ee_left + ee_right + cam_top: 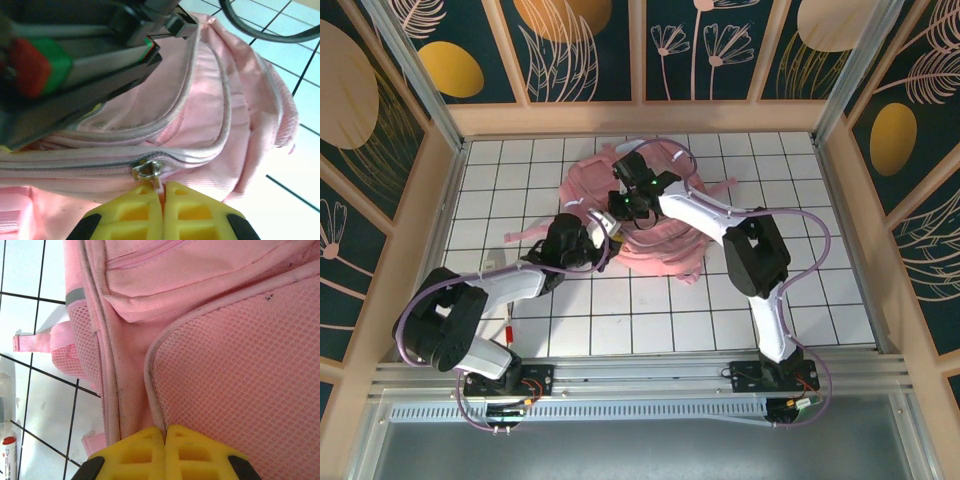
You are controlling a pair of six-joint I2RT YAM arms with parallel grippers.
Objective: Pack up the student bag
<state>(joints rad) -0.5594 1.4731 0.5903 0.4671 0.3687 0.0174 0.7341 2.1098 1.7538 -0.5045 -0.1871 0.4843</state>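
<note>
Pink fabric filled the middle of the scene: the student bag (665, 250) lay slumped on the white tiled table (620, 330), toward the back wall, with both arms reaching onto it. The left end effector (161, 194) sat at the bag's left side, right against a zip line. Its yellow fingers (130, 212) were pressed together, and the small tab hanging from the metal zip slider (146, 170) was pinched between their tips. The slider lay just above those tips, on the grey zip track running along the bag's piped seam.

The right end effector (165, 435) sat on top of the bag, above the left one. Its fingers were together too, their tips touching the bag where the piped edge of a pink mesh panel (240, 390) ran down to meet them. Whether they held any fabric could not be told. Off the bag's side, a pink strap (42, 342) trailed over the tiles, and a red-capped marker (7, 455) lay further out on the table.
</note>
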